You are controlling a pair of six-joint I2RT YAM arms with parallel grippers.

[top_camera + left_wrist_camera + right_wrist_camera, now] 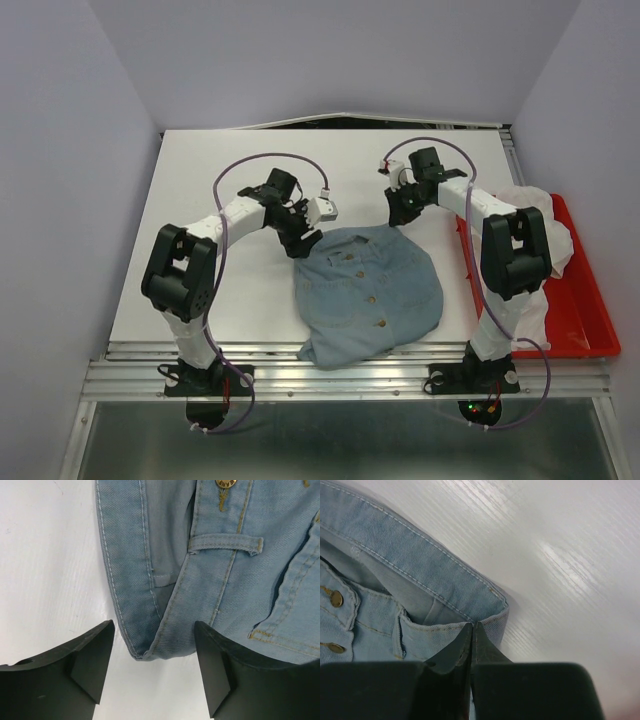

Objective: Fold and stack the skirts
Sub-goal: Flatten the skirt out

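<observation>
Our skirt (368, 295) lies flat mid-tabletop (230, 180), its waistband (420, 565) along the far edge, running left to right. Our right hand (472, 629) is pressed together, pinching the waistband's right corner. Our left hand (153, 635) is spread, the left corner already in its gap, so we judge it need only close

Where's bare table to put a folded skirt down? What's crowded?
Free: the table's far strip behind the left gripper and right gripper; the patch left of the skirt. Crowded: skirt fills the near middle, red tray with white cloth the right edge.
</observation>
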